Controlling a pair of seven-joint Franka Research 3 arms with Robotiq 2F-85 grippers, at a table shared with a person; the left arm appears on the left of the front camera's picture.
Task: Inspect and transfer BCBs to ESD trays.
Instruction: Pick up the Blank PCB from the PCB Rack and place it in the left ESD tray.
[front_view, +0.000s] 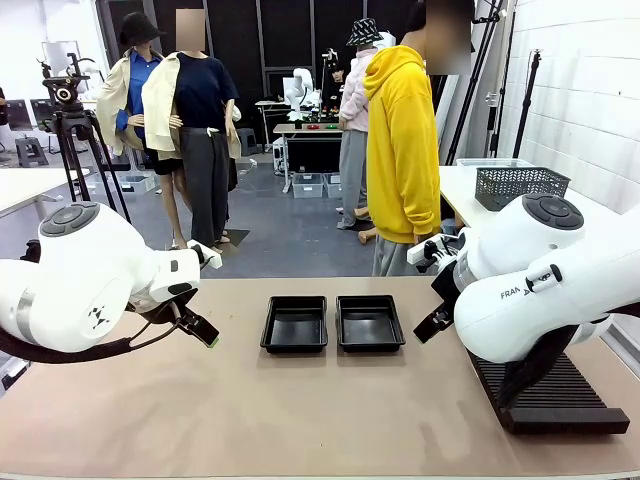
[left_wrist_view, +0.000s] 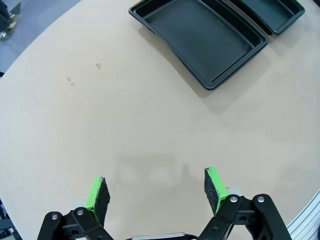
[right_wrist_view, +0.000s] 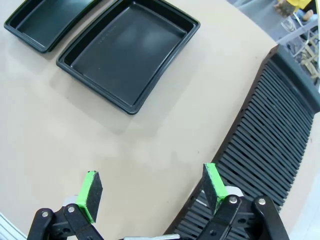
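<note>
A tan desk (front_view: 300, 420) spans a workshop with a grey floor (front_view: 290, 235) and a white brick wall (front_view: 585, 90), with a person in a yellow hoodie (front_view: 402, 150) standing beyond its far edge. At mid-desk the left tray (front_view: 294, 325) and right tray (front_view: 369, 323), both black, lie flat side by side, long axes running from robot to person, with a ribbed black rack (front_view: 560, 400) off to the right. The left end effector (left_wrist_view: 156, 189) and right end effector (right_wrist_view: 150, 190) hover over the desk, fingers spread wide, holding nothing.
</note>
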